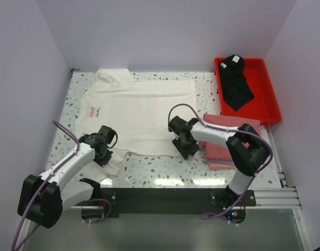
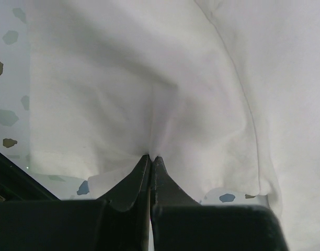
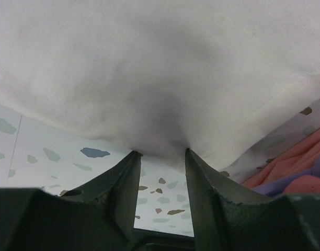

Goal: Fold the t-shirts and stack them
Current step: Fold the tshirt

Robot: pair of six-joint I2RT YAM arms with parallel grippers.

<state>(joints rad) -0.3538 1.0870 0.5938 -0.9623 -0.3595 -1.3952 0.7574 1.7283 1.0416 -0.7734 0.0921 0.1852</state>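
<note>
Our left gripper (image 2: 150, 157) is clamped tight on the near sleeve of the white t-shirt (image 1: 141, 112), which lies spread flat on the speckled table (image 1: 165, 170). Our right gripper (image 3: 161, 152) straddles the near hem corner, jaws apart, nothing pinched yet. We want that hem seated deep before squeezing, then sleeve and corner lifted evenly.

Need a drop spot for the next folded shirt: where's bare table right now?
Bare: the near strip of table between the side of the white shirt and the base rail; a smaller patch between that shirt and the red tray. Crowded: right side, around the pink stack.
</note>
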